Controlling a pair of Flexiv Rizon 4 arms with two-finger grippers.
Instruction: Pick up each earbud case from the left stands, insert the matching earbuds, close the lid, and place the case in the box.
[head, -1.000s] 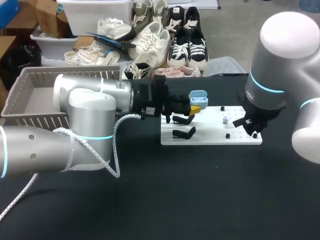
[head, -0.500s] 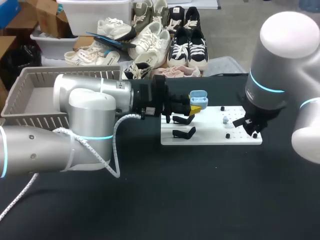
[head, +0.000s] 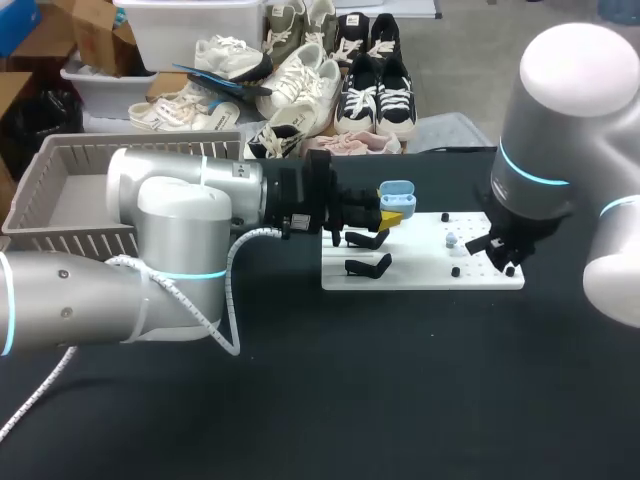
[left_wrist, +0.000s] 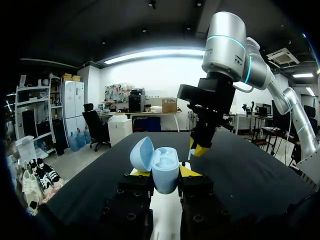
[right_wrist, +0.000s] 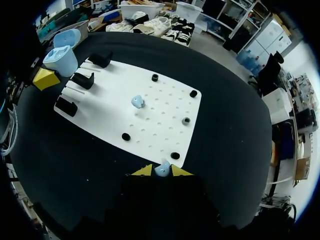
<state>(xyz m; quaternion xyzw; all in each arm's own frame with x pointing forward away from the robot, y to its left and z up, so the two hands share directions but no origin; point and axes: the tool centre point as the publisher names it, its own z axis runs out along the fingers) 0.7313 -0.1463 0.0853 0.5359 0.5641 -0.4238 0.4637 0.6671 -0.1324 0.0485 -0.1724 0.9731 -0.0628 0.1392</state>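
Earbud case (left_wrist: 161, 167), lid open and wells facing up, is clamped upright in the left gripper (left_wrist: 164, 176), apparently presented for loading. The right gripper (right_wrist: 161, 172) pinches one blue earbud (right_wrist: 161, 168) by the white board (right_wrist: 107, 117), where the second earbud (right_wrist: 137, 102) lies.

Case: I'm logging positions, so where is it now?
Head view: the open case is held in the left gripper, beside the board's stands.

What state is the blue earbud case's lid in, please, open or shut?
Open: the blue earbud case in the left gripper has its lid swung back, baring its inside.
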